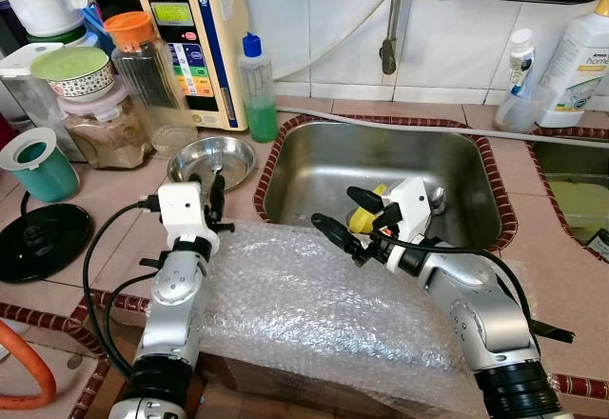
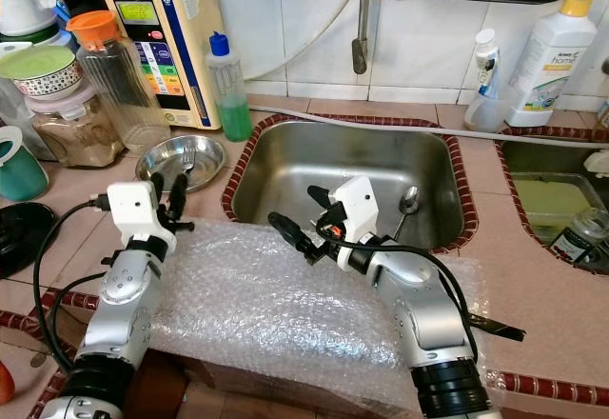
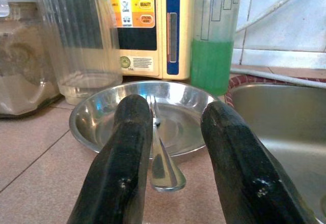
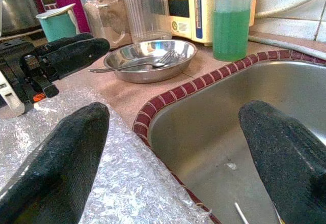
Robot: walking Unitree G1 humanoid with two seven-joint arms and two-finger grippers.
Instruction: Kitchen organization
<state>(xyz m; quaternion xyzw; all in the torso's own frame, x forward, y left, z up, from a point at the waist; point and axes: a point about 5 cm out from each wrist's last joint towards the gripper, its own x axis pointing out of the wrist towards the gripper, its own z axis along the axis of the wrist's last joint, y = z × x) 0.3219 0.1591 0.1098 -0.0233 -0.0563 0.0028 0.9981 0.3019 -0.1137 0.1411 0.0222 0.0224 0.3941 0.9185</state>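
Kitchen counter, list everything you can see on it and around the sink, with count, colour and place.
Sink: one, steel, centre.
Spoon: one, silver, in sink.
Yellow item: one, in sink, behind right gripper; unclear what.
Dish: one, steel, left of sink.
Fork: one, silver, in dish.
Soap bottle: one, green liquid, blue cap, behind dish.
Water unit: one, cream, back wall.
Pitcher: one, clear, orange lid, back left.
Jar: one, brown contents, left.
Cup: one, teal, far left.
Bubble wrap: one sheet, clear, front.
White bottles: two, back right.
Left gripper: fingers open, near dish.
Right gripper: fingers open, sink's front edge.
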